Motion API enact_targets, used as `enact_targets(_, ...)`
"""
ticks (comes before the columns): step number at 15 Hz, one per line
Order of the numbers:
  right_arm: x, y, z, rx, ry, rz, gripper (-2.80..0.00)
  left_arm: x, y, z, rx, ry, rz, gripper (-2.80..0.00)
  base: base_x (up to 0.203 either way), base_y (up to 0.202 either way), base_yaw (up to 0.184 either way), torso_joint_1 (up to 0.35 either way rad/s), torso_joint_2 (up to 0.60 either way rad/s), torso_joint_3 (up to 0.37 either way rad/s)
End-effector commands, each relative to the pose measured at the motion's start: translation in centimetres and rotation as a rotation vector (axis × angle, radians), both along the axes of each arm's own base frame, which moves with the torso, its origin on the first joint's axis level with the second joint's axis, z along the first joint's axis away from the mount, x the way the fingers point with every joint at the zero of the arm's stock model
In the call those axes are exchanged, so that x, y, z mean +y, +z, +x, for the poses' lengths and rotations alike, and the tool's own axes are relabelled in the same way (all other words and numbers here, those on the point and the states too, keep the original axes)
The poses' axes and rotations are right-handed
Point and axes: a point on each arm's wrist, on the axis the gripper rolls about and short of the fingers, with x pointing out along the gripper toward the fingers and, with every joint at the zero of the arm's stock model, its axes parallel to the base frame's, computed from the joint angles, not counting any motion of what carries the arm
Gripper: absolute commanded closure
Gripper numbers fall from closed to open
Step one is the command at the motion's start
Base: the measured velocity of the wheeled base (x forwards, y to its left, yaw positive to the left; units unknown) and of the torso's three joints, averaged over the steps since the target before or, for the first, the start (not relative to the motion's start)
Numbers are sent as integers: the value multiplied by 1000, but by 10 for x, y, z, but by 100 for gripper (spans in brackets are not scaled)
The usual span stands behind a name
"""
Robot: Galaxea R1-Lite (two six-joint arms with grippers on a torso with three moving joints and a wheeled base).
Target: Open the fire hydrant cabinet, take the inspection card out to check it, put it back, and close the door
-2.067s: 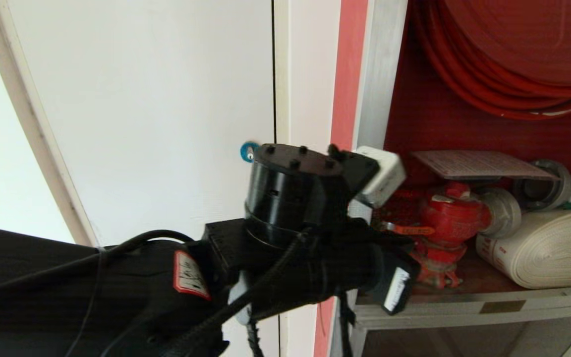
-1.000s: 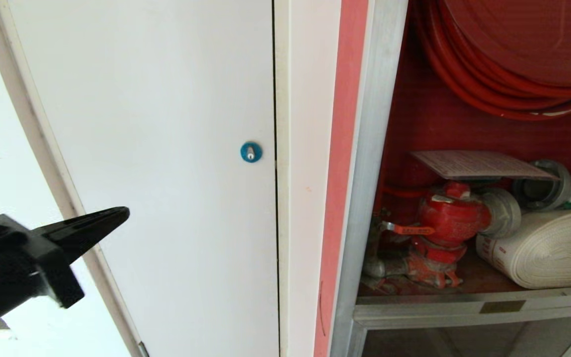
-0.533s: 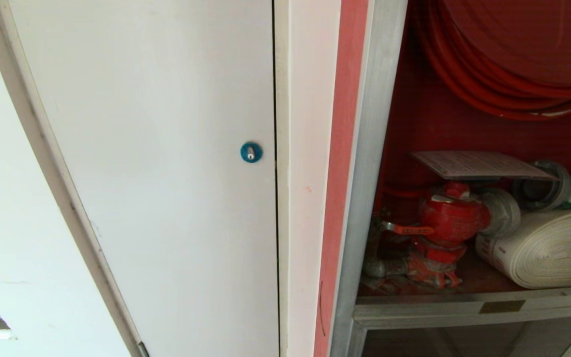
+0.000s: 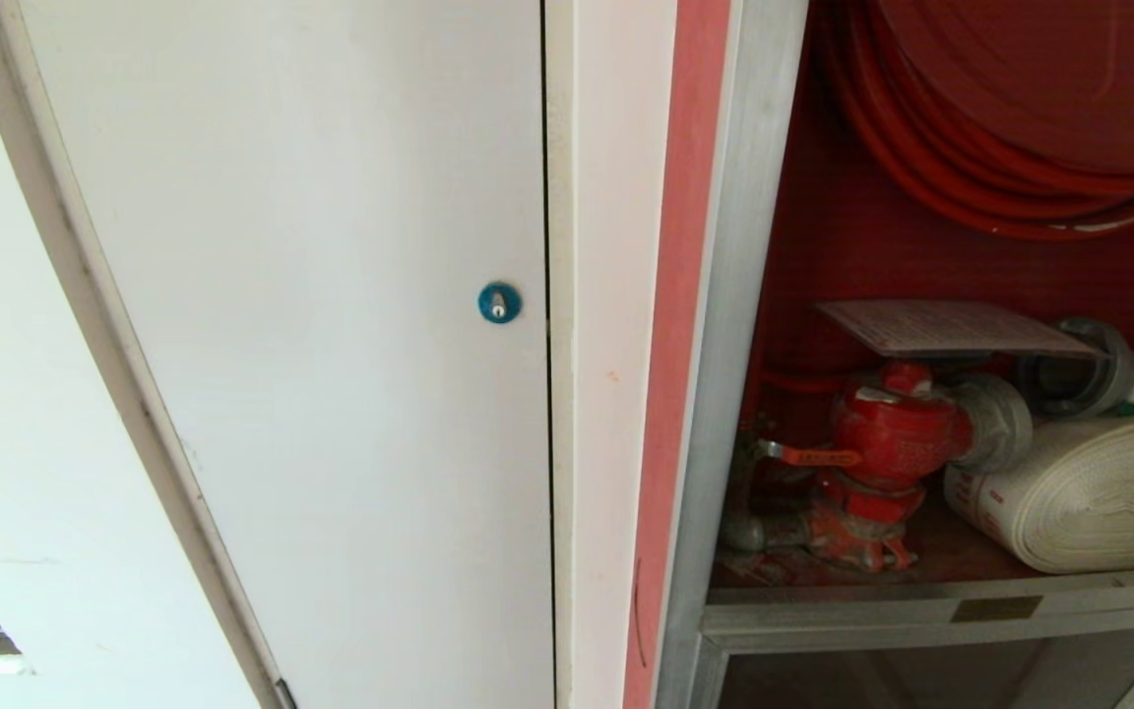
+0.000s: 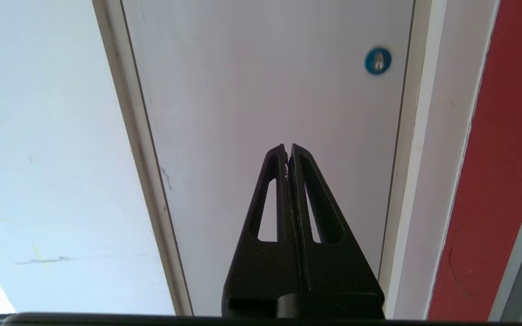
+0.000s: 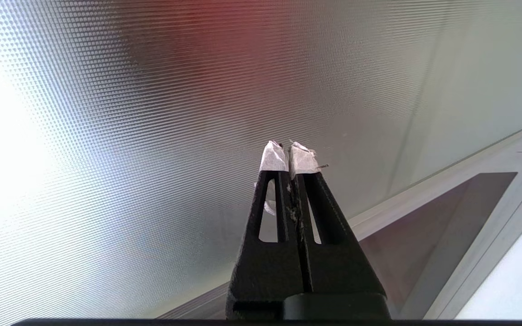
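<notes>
The fire hydrant cabinet (image 4: 739, 295) stands open at the right of the head view, showing its red inside. The inspection card (image 4: 951, 327) lies flat on top of the red valve (image 4: 897, 433), below the red hose reel (image 4: 1020, 118) and beside the white rolled hose (image 4: 1089, 492). Neither gripper is in the head view. My left gripper (image 5: 287, 147) is shut and empty, pointing at the plain white panel (image 5: 265, 81). My right gripper (image 6: 288, 147), with white tape on its tips, is shut and empty before a dotted glass panel (image 6: 152, 113). I cannot tell whether that panel is the door.
The white panel (image 4: 331, 295) with a blue round lock (image 4: 498, 302) fills the left of the head view. A pink-red strip (image 4: 685, 295) runs between it and the cabinet's silver frame. A silver frame bar (image 6: 447, 181) crosses below the dotted glass.
My left arm has drawn back from in front of the cabinet, gone left and down, and left the head view. The card has stayed on the valve.
</notes>
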Motion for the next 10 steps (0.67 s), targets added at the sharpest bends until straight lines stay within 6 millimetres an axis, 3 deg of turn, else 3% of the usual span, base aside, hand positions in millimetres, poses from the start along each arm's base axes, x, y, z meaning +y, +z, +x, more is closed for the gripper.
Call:
enact_targets(1,0,0,0,0,0,0,0,0,-30,-10,-36,4,3,0,0,0,0,0,0,0)
enact_targets(7,0,0,0,0,0,0,0,-1,-92,14,155,12,10,0,0,0,0,0,0,0)
enact_targets(10,0,0,0,0,0,0,0,0,-101,17,192,25,3,0,0,0,0,0,0,0)
